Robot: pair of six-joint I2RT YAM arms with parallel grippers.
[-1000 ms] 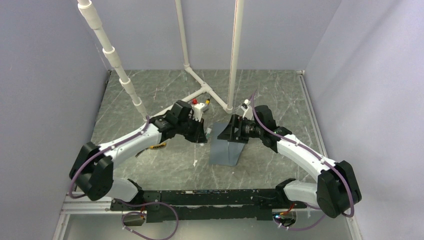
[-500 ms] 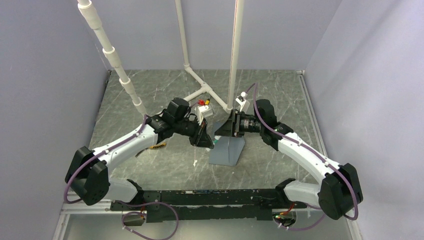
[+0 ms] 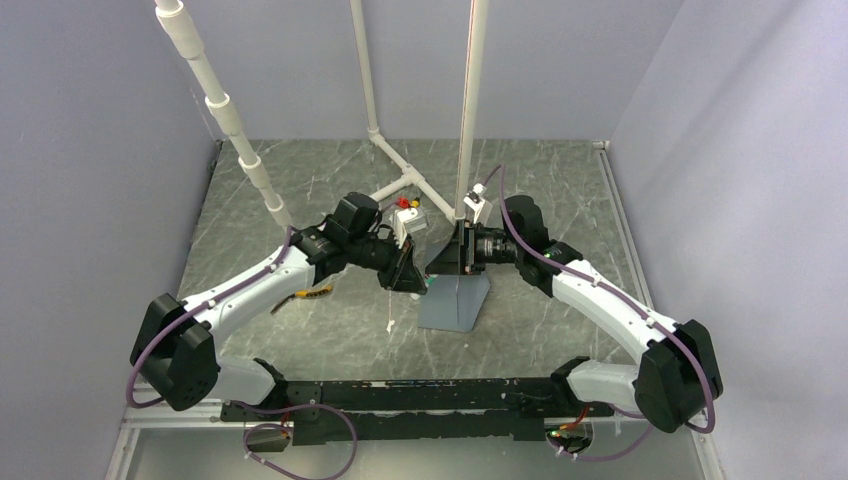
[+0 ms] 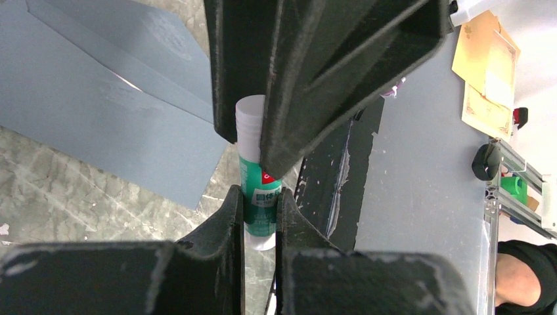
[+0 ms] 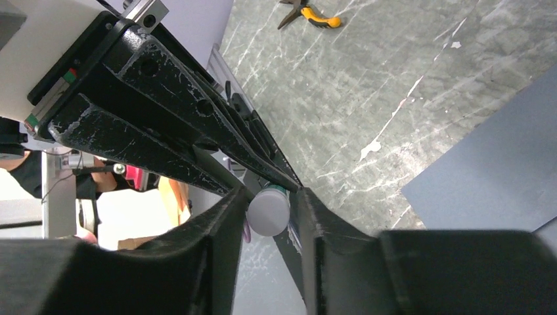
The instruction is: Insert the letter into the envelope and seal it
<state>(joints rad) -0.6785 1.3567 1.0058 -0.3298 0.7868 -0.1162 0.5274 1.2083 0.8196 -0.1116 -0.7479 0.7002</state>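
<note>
The slate-blue envelope (image 3: 455,300) (image 4: 98,111) (image 5: 486,177) lies flat on the marble table, flap side up. Just above its left edge the two grippers meet tip to tip. My left gripper (image 3: 412,282) (image 4: 261,193) is shut on the green body of a glue stick (image 4: 259,197). My right gripper (image 3: 440,262) (image 5: 269,191) faces it, with its fingers closed on the stick's white cap (image 5: 269,211). The letter is out of view on the table.
Yellow-handled pliers (image 3: 312,292) (image 5: 309,13) lie left of the grippers. A white pipe frame (image 3: 410,185) stands behind them. Tan bordered sheets (image 4: 489,79) lie on a grey surface beyond the black base rail (image 3: 400,385).
The left gripper swung the glue stick right, toward the right gripper. The right gripper moved up to it and closed from wide open onto the cap.
</note>
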